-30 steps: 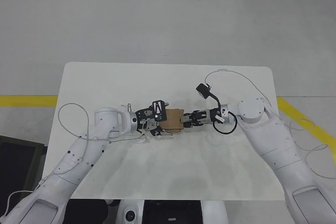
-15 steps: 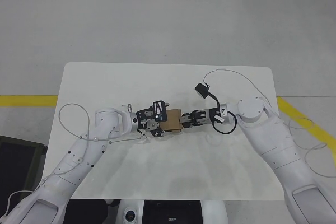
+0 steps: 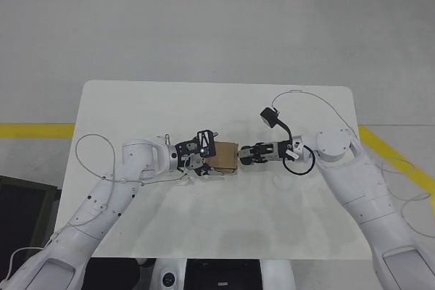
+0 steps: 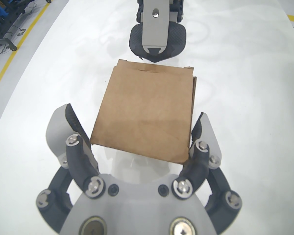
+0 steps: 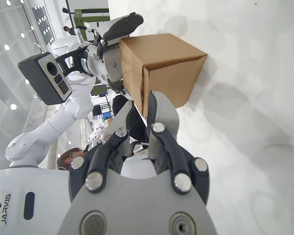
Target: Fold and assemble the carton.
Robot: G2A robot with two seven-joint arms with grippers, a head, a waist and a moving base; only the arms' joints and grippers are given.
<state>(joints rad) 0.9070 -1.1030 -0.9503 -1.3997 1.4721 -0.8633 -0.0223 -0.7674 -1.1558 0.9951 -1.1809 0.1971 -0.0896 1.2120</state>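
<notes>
Carton (image 3: 225,155) at table (image 3: 203,217) centre, squared up as box, longer side seemingly running arm to arm. Left gripper (image 4: 135,113) fully open around one end, not gripping it. Right gripper (image 4: 156,56) at opposite end, by top edge; grip state unclear. Carton interior hidden, contents unknown. Right arm likely nearer any end flap
</notes>
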